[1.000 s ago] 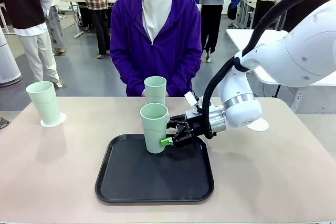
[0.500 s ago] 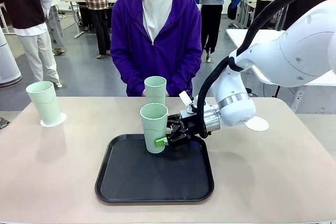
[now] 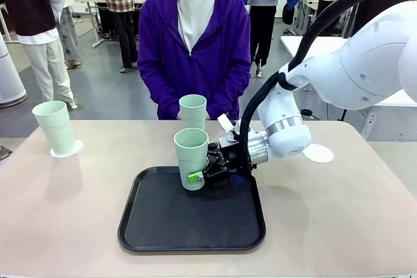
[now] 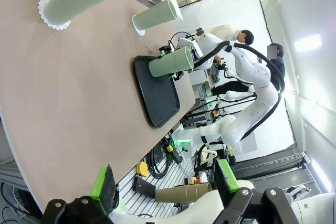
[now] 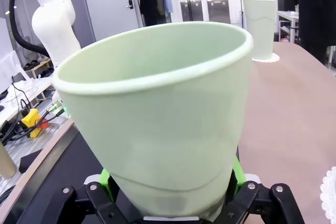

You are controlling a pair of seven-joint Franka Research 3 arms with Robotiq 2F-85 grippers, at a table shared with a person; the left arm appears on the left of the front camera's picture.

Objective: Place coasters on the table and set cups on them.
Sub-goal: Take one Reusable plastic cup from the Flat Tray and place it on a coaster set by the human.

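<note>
Front view shows the right gripper (image 3: 201, 172) clenched around the lower body of a mint-green cup (image 3: 191, 158) that stands at the middle of the far side of a black tray (image 3: 192, 216) on the counter (image 3: 339, 213). Its green pads press the cup's wall on both sides, as the right wrist view confirms: the cup (image 5: 157, 124) sits snug between the two fingers (image 5: 107, 179).

Just beyond the right gripper, toward the person, a second cup (image 3: 193, 111) stands on the counter close behind the held one, and the person in a purple hoodie (image 3: 193, 43) stands directly behind that. Well off to the gripper's left, near the counter's far left corner, a third cup (image 3: 55, 127) rests on a coaster (image 3: 66, 149). On the other side, behind the right arm's wrist, a bare coaster (image 3: 318, 153) lies flat on the counter.

Counted: three cups, one tray, and two coasters plainly seen; a pale rim under the second cup in the left wrist view may be a third coaster, but I cannot tell for sure.

The left gripper (image 4: 165, 184) hangs released off the counter's edge, its jaws spread wide with nothing between them, looking across the counter at the tray (image 4: 157, 95) and the held cup (image 4: 170, 62) far ahead.
</note>
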